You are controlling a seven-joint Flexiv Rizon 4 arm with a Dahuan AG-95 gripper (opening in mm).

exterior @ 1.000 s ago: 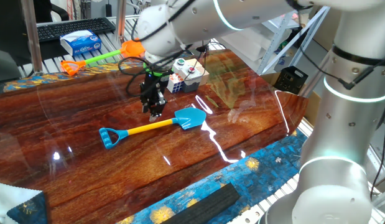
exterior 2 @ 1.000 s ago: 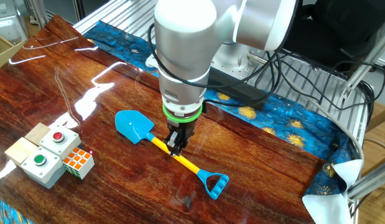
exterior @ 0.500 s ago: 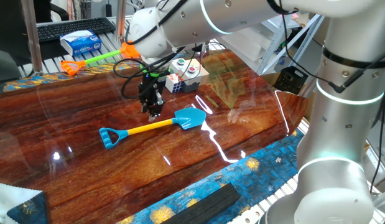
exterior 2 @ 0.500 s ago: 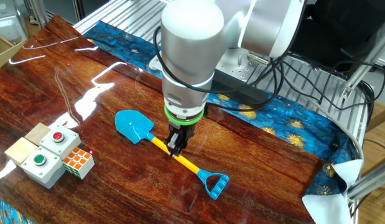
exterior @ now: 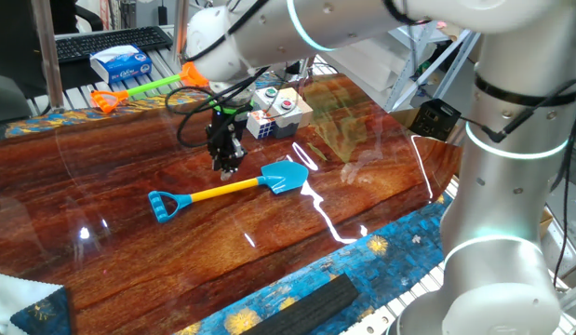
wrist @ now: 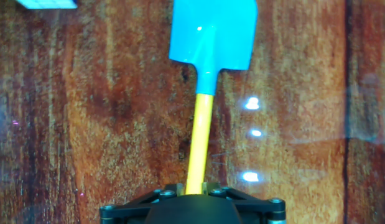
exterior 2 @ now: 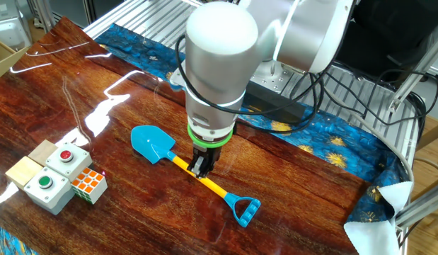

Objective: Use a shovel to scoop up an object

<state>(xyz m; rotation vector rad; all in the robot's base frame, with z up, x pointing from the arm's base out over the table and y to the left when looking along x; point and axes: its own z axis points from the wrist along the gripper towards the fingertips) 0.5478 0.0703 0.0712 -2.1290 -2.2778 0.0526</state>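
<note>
Polished reddish wood table (exterior: 129, 270), glossy with glare streaks, bordered by blue starry cloth (exterior 2: 332, 142) along the near and far edges; metal racking and cables beyond. No readable writing anywhere; only a blue-and-white tissue box (exterior: 120, 63) past the far edge, print too small to make out.

Compared with a second ago: arm body (exterior 2: 219, 64) swung a little further over the table, gripper still over the shaft at the same height; shovel and cube unmoved.

Shovel (exterior 2: 194, 173) flat near the middle of the worktop, light-blue blade (wrist: 212, 34) toward the button boxes, blue D-handle (exterior: 162, 205) toward the opposite edge. Gripper (exterior 2: 200, 164) poised right over the yellow shaft (wrist: 199, 140), just behind the blade; fingers hidden in the hand view, so cannot tell whether spread or pinching.

Orange-bladed, green-shafted shovel (exterior: 148, 88) at a far corner. Beige button boxes (exterior 2: 45, 173), one red button, one green, near the table edge. Rubik's cube (exterior 2: 88, 185) touching the box with the green button, well apart from the blade
</note>
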